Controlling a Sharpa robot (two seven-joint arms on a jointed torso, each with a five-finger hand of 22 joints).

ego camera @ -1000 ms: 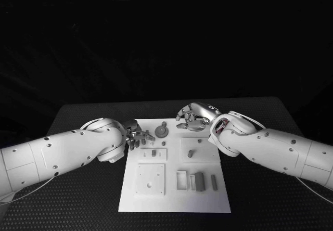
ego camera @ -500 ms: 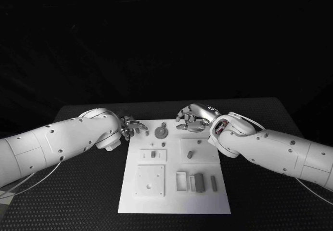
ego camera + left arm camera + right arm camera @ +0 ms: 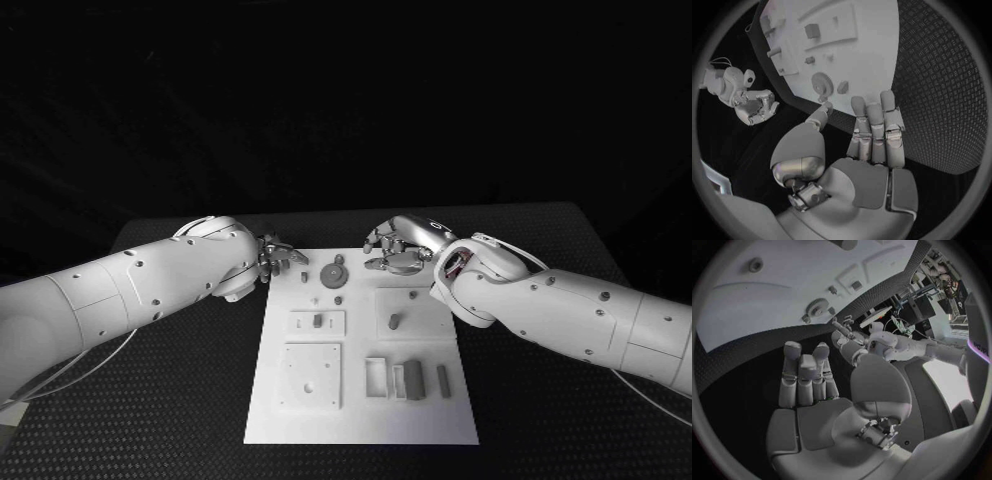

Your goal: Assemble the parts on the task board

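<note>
Both hands, left (image 3: 280,260) and right (image 3: 400,243), hover empty with fingers apart over the task board's (image 3: 361,425) far edge; the gear (image 3: 336,274) lies between them, other parts (image 3: 414,378) unassembled nearer me.

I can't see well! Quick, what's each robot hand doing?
Left hand: open, holding nothing.
Right hand: open, holding nothing.

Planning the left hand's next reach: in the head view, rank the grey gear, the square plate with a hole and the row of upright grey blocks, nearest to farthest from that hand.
1. Round grey gear, at the board's far end, just beside the left hand.
2. White square plate with a hole, near-left part of the board.
3. Row of upright grey blocks, near-right part, farthest.
</note>
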